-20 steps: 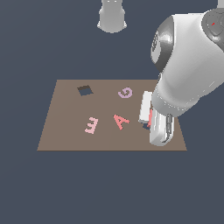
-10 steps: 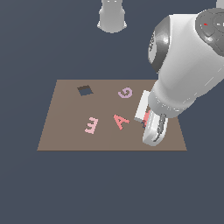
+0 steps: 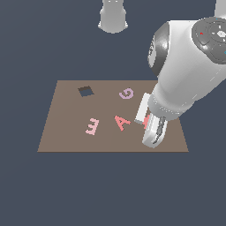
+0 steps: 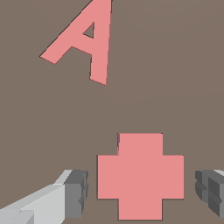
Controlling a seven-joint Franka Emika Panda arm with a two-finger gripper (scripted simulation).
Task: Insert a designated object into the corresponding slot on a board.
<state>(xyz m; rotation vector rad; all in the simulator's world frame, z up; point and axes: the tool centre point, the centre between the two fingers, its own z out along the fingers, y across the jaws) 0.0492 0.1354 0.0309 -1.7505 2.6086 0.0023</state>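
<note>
The designated object, a coral-red cross-shaped flat block (image 4: pixel 140 176), sits in its slot in the brown board (image 4: pixel 175 65). My gripper (image 4: pixel 142 192) is open and straddles it, one finger (image 4: pixel 75 192) on each side with a gap to the block. In the exterior view the gripper (image 3: pixel 151 140) hangs low over the board (image 3: pixel 66 137) near its front edge, toward the exterior view's right. There only a red sliver of the block (image 3: pixel 145 122) shows beside the hand. The slot is filled by the block.
A red letter A (image 3: pixel 122 122) (image 4: pixel 85 41) lies close to the block. A pink E (image 3: pixel 92 126), a lilac G (image 3: pixel 126 93) and a dark square hole (image 3: pixel 86 91) are also on the board. The arm's bulk covers the board's far corner on the exterior view's right.
The gripper has shifted a little toward the exterior view's left and sunk closer to the board. The letters have not moved.
</note>
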